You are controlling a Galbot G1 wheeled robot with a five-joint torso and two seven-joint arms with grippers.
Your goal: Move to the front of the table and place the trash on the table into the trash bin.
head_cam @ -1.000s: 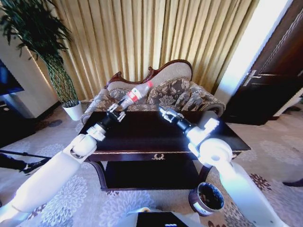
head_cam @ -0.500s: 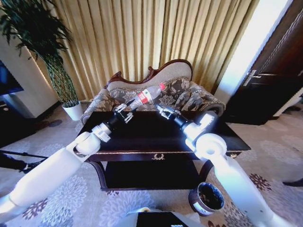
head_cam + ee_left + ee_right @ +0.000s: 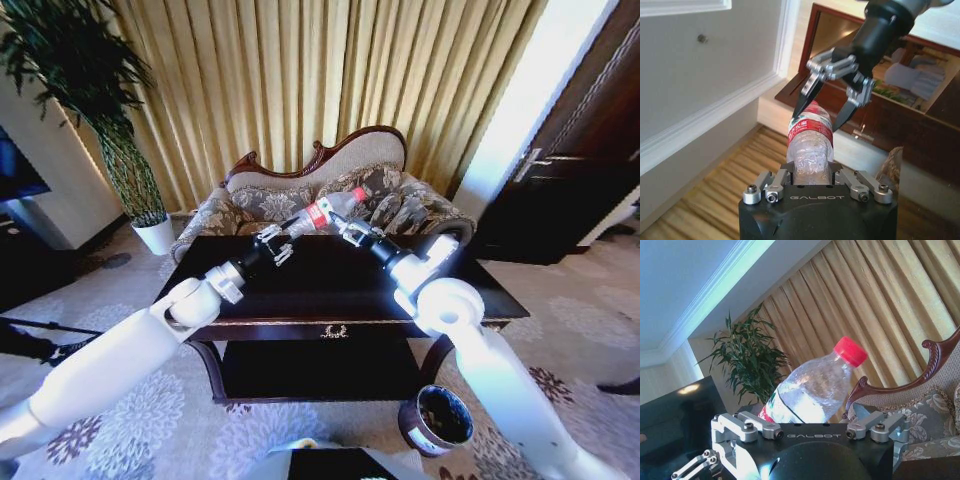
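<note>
My left gripper (image 3: pixel 272 246) is clamped on the base of the bottle (image 3: pixel 328 209), holding it tilted above the table (image 3: pixel 300 285), cap toward the sofa (image 3: pixel 385 195). My right gripper (image 3: pixel 350 231) is spread wide around the bottle's labelled end. Since a second ago the bottle has travelled rightward to meet it. It is clear, red-capped.

A carved floral sofa (image 3: pixel 330 195) stands against tall gold curtains (image 3: pixel 300 80); a leafy plant (image 3: pixel 75 70) in a white pot (image 3: pixel 155 235) sits to its left, near a dark screen (image 3: pixel 15 165). A dark wooden door (image 3: pixel 580 160) stands at the right; patterned pale carpet (image 3: pixel 190 425) covers the floor.
</note>
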